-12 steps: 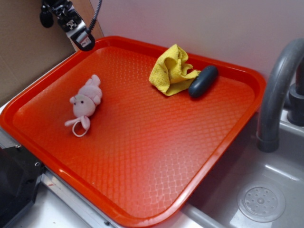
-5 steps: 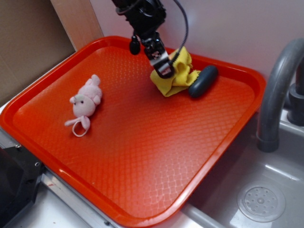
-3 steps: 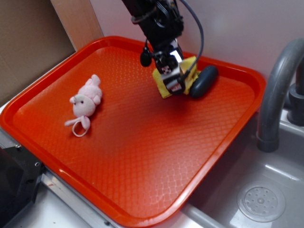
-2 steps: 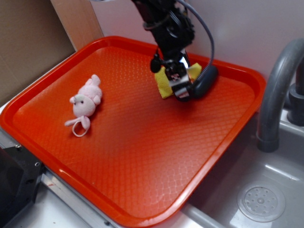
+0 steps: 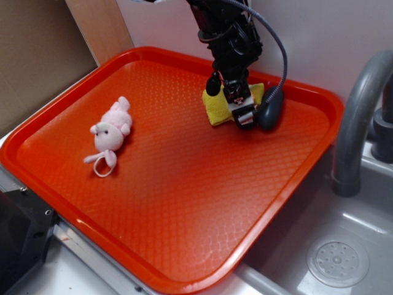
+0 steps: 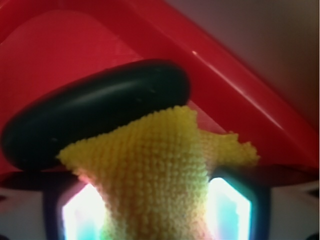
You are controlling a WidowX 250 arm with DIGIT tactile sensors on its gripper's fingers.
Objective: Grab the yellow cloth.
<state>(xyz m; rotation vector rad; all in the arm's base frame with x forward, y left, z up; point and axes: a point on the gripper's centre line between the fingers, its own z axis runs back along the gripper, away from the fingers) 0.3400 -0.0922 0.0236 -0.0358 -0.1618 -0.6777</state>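
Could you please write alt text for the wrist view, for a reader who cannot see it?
A bright yellow cloth fills the lower middle of the close-up, rising in a bunched peak between the gripper fingers at the bottom edge. Behind it lies a dark oval object on the red tray.

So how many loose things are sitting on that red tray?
3: a pink plush toy at its left, a yellow cloth under the gripper at the back, and a dark grey oval beside the cloth.

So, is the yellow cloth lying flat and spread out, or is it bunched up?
Bunched up. In the wrist view the yellow cloth rises in a gathered fold between the gripper fingers, not flat.
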